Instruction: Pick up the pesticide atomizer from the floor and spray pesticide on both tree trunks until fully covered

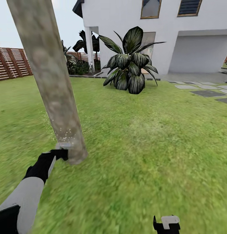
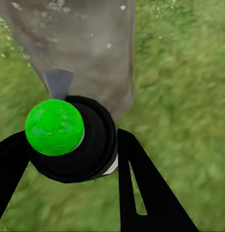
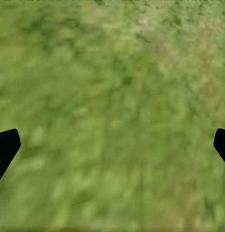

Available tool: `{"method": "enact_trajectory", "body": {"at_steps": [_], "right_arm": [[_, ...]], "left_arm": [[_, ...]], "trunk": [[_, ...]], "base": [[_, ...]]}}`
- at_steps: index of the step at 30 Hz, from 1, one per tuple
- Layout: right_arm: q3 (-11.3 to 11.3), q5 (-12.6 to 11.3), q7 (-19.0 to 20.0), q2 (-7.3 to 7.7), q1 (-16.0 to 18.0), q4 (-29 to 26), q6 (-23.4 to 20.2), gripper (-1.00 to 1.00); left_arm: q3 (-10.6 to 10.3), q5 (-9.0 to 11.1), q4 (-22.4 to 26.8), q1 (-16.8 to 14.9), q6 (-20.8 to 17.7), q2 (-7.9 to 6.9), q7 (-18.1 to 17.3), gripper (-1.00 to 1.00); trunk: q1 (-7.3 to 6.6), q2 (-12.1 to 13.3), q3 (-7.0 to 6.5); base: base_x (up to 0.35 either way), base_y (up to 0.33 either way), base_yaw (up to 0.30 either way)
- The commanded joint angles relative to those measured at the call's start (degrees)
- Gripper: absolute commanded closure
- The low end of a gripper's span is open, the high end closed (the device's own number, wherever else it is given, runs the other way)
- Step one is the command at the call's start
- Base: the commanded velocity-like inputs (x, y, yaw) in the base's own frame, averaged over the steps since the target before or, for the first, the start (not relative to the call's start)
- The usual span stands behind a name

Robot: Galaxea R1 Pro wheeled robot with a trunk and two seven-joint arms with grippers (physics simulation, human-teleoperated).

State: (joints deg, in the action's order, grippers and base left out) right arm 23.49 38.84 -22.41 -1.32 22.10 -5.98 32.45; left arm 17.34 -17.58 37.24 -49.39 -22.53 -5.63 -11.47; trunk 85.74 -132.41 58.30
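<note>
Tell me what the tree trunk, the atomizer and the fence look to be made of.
Tree trunk: bark-like, matte, mottled grey-brown and beige, though smooth for bark. Pesticide atomizer, held in the left gripper: probably plastic, with a black body showing soft sheen and a glossy bright green top. Fence: apparently wood, brown horizontal slats, matte.

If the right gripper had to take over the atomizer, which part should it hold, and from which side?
Probably the black cylindrical body of the atomizer, below its green top. The left gripper already clamps two opposite sides, and the tree trunk stands right in front, so coming from the open lawn side, away from the trunk, seems best.
</note>
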Motion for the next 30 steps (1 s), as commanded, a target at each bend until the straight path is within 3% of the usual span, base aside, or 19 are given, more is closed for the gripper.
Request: {"method": "enact_trajectory", "body": {"at_steps": [1,2,4,6,8,10,14,19,21,25,30], "right_arm": [[-0.02,0.01,0.00,0.00,-0.01,0.00,0.00,-1.00],[-0.02,0.01,0.00,0.00,-0.03,0.00,-0.01,-1.00],[-0.02,0.01,0.00,0.00,0.00,0.00,-0.02,-1.00],[-0.02,0.01,0.00,0.00,0.00,0.00,-0.02,-1.00],[-0.02,0.01,0.00,0.00,0.00,0.00,-0.02,-1.00],[-0.02,0.01,0.00,0.00,0.01,0.00,-0.02,-1.00],[-0.02,0.01,0.00,0.00,0.00,0.00,-0.02,-1.00],[-0.02,0.01,0.00,0.00,-0.02,0.00,0.01,-1.00],[-0.02,0.01,0.00,0.00,-0.02,0.00,-0.02,-1.00],[-0.02,0.01,0.00,0.00,-0.02,0.00,-0.02,-1.00],[-0.02,0.01,0.00,0.06,-0.02,0.00,-0.02,-1.00]], "left_arm": [[0.03,0.13,-0.03,-0.05,-0.03,-1.89,-0.31,1.00],[0.00,0.14,-0.02,-0.07,-0.09,-2.54,-0.40,1.00],[-0.19,0.10,0.11,-0.36,-0.13,-2.38,-0.38,1.00],[-0.27,0.04,0.06,-2.32,-0.67,-0.78,-0.27,1.00],[-0.39,0.07,0.10,-3.12,-2.56,-0.06,-0.43,1.00],[-0.13,0.10,0.40,-3.92,-3.63,-0.72,-0.69,1.00],[0.01,0.17,0.95,-4.69,-3.96,-3.62,-0.70,1.00],[-0.51,0.09,0.97,-5.09,-4.72,-1.98,-0.66,1.00],[-0.53,0.09,0.99,-7.51,-5.04,-1.31,-0.66,1.00],[-0.56,-0.04,1.07,-11.72,-11.23,-1.87,-0.74,1.00],[-0.65,-0.08,3.89,-11.38,-12.06,-2.17,-1.24,1.00]], "trunk": [[0.00,0.00,0.00],[0.00,0.00,0.00],[0.00,0.00,0.00],[0.00,0.00,0.00],[0.00,0.00,0.00],[0.00,0.00,0.00],[0.00,0.00,0.00],[0.00,0.00,0.00],[0.00,0.00,0.00],[0.00,0.00,0.00],[0.00,0.00,0.00]], "base": [[0.000,0.000,0.000],[0.000,0.000,0.000],[0.000,0.000,0.000],[0.000,0.000,0.000],[0.000,0.000,0.007],[0.000,0.000,0.176],[0.000,0.000,0.267],[0.000,0.000,0.205],[0.000,0.000,0.018],[0.000,0.000,0.003],[0.000,-0.023,0.000]]}}
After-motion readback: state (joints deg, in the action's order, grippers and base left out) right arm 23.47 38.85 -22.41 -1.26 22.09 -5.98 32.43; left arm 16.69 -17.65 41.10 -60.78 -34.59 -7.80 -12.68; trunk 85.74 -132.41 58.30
